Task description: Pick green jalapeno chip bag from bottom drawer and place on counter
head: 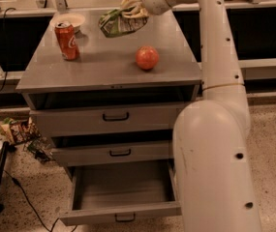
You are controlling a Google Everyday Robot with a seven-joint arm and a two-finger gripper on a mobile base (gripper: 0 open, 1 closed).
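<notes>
The green jalapeno chip bag [119, 22] is at my gripper [133, 8], above the far middle of the counter [103, 66]. The gripper is opening at the bag's top right edge. The bag looks crumpled, green with silvery patches. The bottom drawer [123, 211] stands pulled open below, its inside bare, with a small black handle on its front. My white arm comes down the right side of the cabinet.
A red soda can [67, 41] stands at the counter's left, a white bowl [69, 19] behind it. A red apple [147, 57] sits right of centre. The two upper drawers are slightly ajar. Snack packets [19, 129] and cables lie on the floor at left.
</notes>
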